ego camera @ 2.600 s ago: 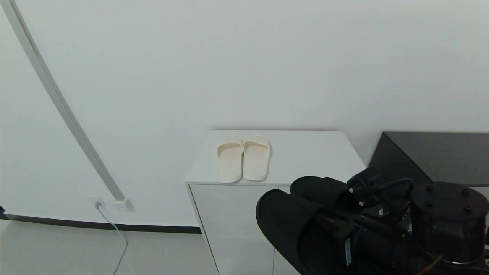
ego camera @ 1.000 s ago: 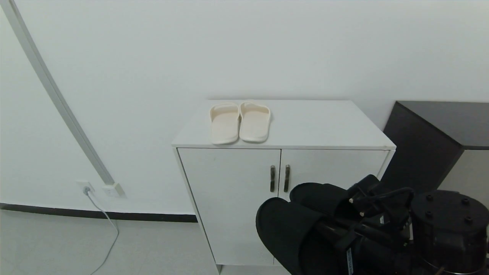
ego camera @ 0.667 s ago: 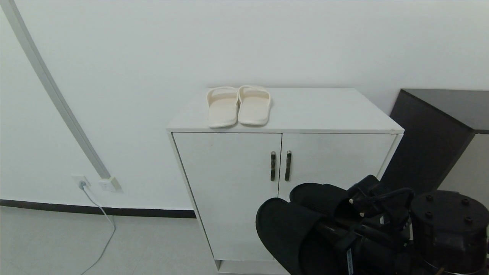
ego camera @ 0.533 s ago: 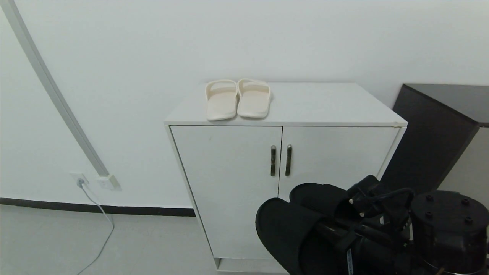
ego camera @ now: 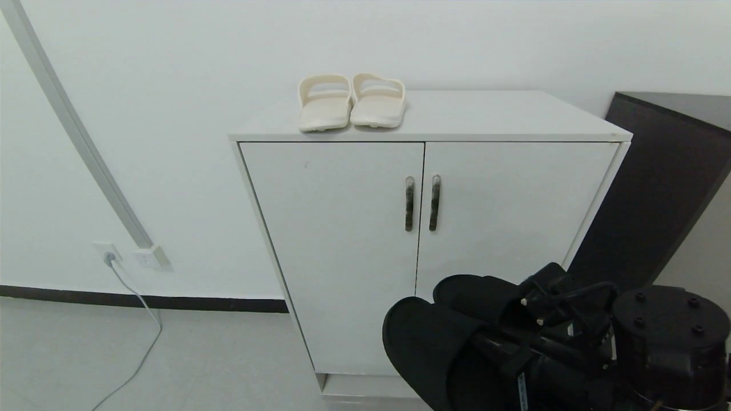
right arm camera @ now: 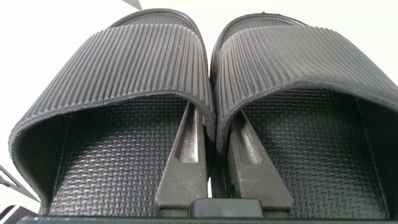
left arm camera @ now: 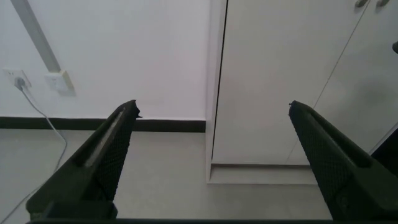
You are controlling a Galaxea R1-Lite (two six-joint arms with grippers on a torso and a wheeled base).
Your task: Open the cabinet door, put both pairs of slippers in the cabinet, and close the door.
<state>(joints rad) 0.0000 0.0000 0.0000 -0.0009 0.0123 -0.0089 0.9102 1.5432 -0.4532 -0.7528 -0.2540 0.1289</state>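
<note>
The view has dropped over the last couple of seconds. At first the top of the cabinet (ego camera: 514, 114) and part of the doors could be seen from above, but not the handles; now both doors (ego camera: 337, 240) and the two handles (ego camera: 409, 203) face me full on. That is the robot's head coming down, I think, not the furniture moving. Through all of it the right end effector (right arm camera: 216, 115) has stayed put with its load. For the task, this looks like getting level with the handles before any pull, so opening is not yet begun.

The right end effector has one finger inside each of the black slippers (right arm camera: 137, 68) and presses their touching inner walls together between them. The pair sticks out in front of it, toes forward. The handles are above it and ahead, a little to its left, and well apart from it.

The cream slippers (ego camera: 351, 103) are higher than the handles and farther back, side by side on the cabinet top near its front edge.

The left end effector (left arm camera: 212, 106) is spread wide and holds nothing. It hangs low over the floor (left arm camera: 168, 186), with the cabinet's lower left corner ahead of it.

Both doors are shut and flush, so what is inside the cabinet cannot be told. Neither pair is in it.
</note>
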